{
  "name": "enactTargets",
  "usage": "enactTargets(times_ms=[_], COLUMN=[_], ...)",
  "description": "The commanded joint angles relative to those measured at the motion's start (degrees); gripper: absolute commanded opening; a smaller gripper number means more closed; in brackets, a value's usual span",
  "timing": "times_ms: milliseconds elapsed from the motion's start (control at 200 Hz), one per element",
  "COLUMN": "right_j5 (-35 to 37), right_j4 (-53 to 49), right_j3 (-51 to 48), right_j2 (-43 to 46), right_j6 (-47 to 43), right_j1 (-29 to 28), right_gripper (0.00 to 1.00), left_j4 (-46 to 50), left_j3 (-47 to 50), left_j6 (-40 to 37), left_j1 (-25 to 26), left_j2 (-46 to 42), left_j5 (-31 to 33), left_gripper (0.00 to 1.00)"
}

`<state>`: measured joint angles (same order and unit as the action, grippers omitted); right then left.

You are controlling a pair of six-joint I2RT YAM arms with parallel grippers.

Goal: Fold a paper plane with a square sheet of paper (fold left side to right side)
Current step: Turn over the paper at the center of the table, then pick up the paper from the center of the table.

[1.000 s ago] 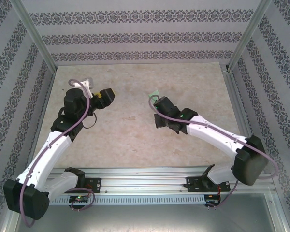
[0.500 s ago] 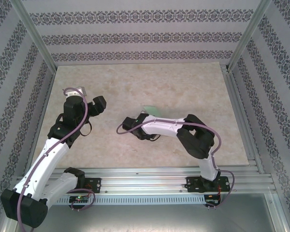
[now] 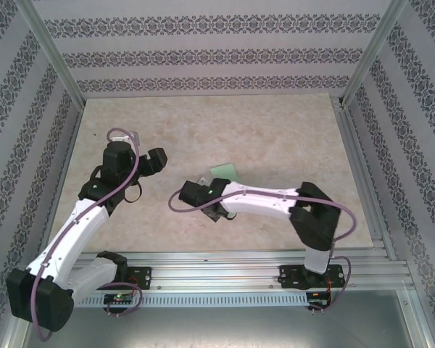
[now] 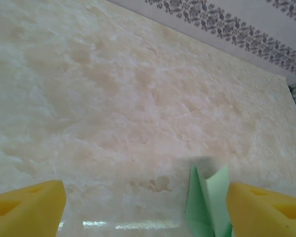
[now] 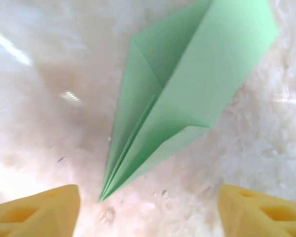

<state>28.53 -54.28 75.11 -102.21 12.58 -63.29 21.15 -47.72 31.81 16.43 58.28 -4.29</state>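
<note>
The square sheet of paper shows as a light green, folded, pointed paper plane resting on the table near the middle. In the right wrist view the paper plane points its narrow tip toward my right gripper, which stands open just behind that tip, its yellow fingertips apart and touching nothing. From above, the right gripper sits just left of and nearer than the plane. My left gripper hovers open farther left. In the left wrist view the plane rises beside the right fingertip of the left gripper.
The beige marbled tabletop is walled by patterned panels at the back and sides. An aluminium rail with both arm bases runs along the near edge. The right arm's forearm stretches across the centre.
The right arm moved a little left and nearer with the plane, and its jaws opened, leaving the plane on the table. The left gripper shifted slightly.
</note>
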Motion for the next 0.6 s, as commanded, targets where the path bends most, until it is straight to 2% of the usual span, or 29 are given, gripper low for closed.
enactTargets(times_ms=[0, 105, 215, 300, 385, 515, 594], right_j5=[-7.7, -13.8, -23.1, -31.2, -38.2, -46.8, -50.8], right_j4=[5.8, 13.3, 25.2, 36.3, 44.9, 50.2, 52.1], right_j3=[-3.8, -9.9, -18.5, -26.6, -33.3, -39.7, -42.9], right_j2=[10.2, 18.9, 26.7, 31.7, 34.9, 36.9, 37.5], right_j6=[1.5, 3.6, 8.1, 13.5, 17.8, 20.9, 21.7], right_j1=[1.7, 7.3, 16.4, 23.4, 29.5, 37.6, 41.5], right_gripper=[0.8, 0.83, 0.85, 0.89, 0.91, 0.91, 0.91], left_j4=[-5.7, -11.7, -19.1, -23.0, -25.6, -30.3, -32.1], left_j3=[0.9, 1.7, 2.4, 2.0, 1.1, -1.6, -4.3], left_j6=[-1.8, -0.2, 2.3, 4.0, 5.5, 7.8, 8.9], left_j1=[-0.7, 0.0, 3.6, 7.1, 9.8, 12.5, 13.9], left_j2=[3.6, 9.3, 16.1, 22.0, 27.1, 35.8, 41.3], left_j5=[-11.6, -22.0, -28.0, -29.6, -28.4, -28.8, -30.3], left_gripper=[0.85, 0.83, 0.83, 0.83, 0.83, 0.81, 0.76])
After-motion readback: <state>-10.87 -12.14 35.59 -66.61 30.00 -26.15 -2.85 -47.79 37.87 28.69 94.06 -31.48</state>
